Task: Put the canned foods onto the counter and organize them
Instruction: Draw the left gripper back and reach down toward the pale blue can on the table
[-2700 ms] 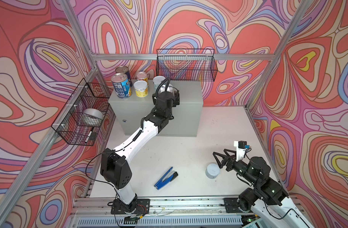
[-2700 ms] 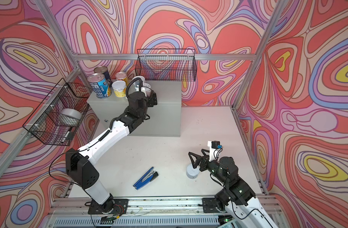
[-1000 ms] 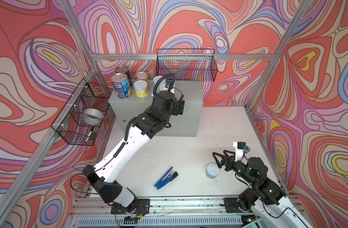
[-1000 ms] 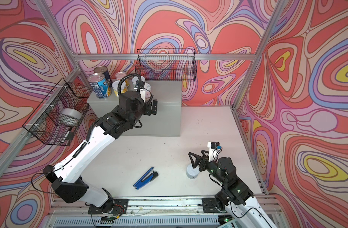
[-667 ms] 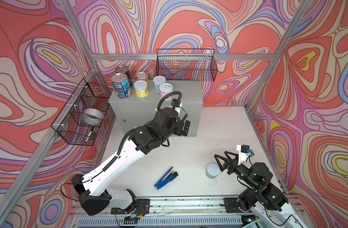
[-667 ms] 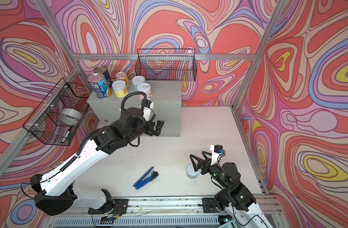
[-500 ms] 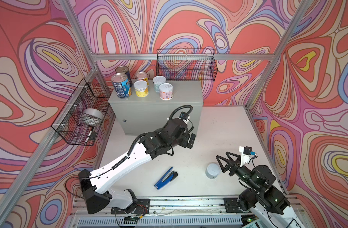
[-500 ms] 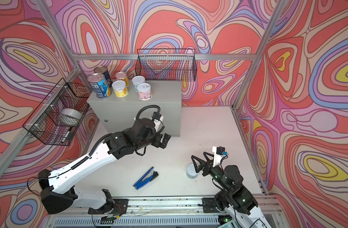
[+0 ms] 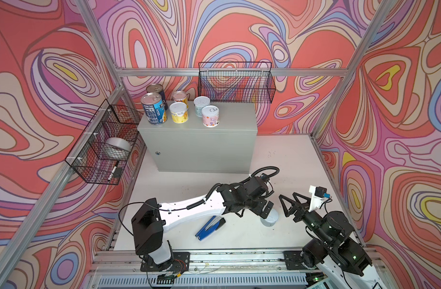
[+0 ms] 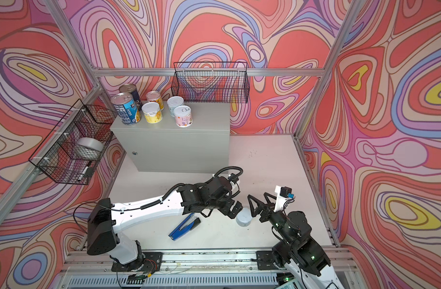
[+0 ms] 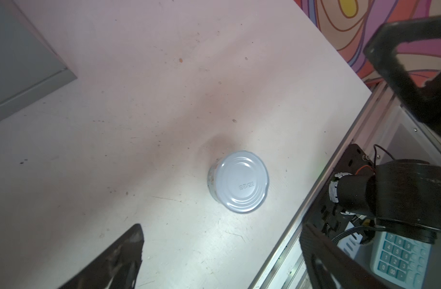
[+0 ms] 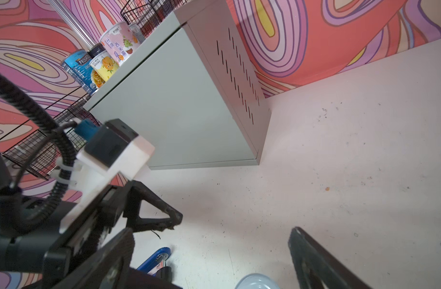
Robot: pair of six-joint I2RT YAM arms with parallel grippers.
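Observation:
Several canned foods (image 9: 179, 112) stand on the left part of the grey counter's (image 9: 234, 120) flat top, the two tall blue ones (image 10: 125, 108) furthest left. One more short can with a plain white lid (image 9: 270, 219) (image 11: 238, 181) stands upright on the table near the front right. My left gripper (image 10: 235, 210) (image 11: 220, 230) is open just left of and above it, touching nothing. My right gripper (image 9: 288, 197) (image 12: 212, 232) is open and empty, just right of the same can (image 12: 257, 282).
A blue stapler (image 9: 209, 226) lies on the table under my left forearm. A black wire basket (image 9: 235, 82) hangs behind the counter. Another basket (image 9: 89, 160) on the left wall holds a silver tape roll (image 9: 117, 147). A calculator (image 11: 399, 255) lies beyond the front rail.
My left arm has swung down from the counter top, leaving the pink can standing there, and now reaches to the lone can on the table. My right gripper has drawn back a little.

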